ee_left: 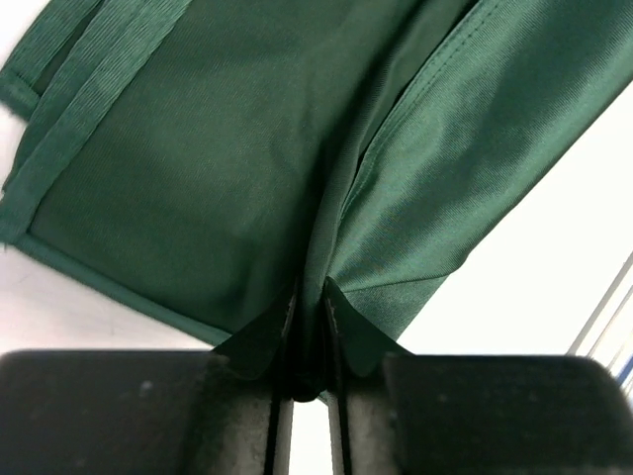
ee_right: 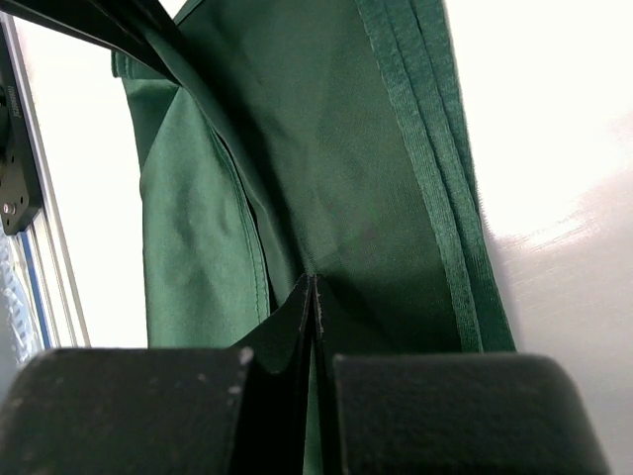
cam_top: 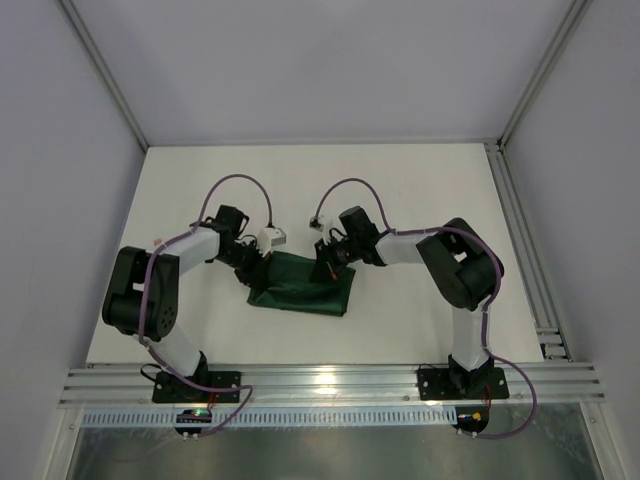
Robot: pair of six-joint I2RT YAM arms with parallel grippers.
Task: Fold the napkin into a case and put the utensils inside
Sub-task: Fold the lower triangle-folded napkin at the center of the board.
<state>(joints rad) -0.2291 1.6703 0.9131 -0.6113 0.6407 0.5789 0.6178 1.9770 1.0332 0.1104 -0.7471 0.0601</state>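
The dark green napkin lies folded in layers as a short oblong at the table's middle, between both arms. My left gripper is at its left upper edge. In the left wrist view the napkin fills the frame, and the left gripper has a raised fold pinched in the narrow slit between its fingers. My right gripper is near the napkin's middle. In the right wrist view the right gripper is shut tight on a layer of the napkin. I cannot tell whether the folds form a case. The utensils are out of view.
An aluminium rail runs along the near edge where the arm bases stand, and another rail lines the right side. White enclosure walls close in the white table at the back and sides. Purple cables loop above both wrists.
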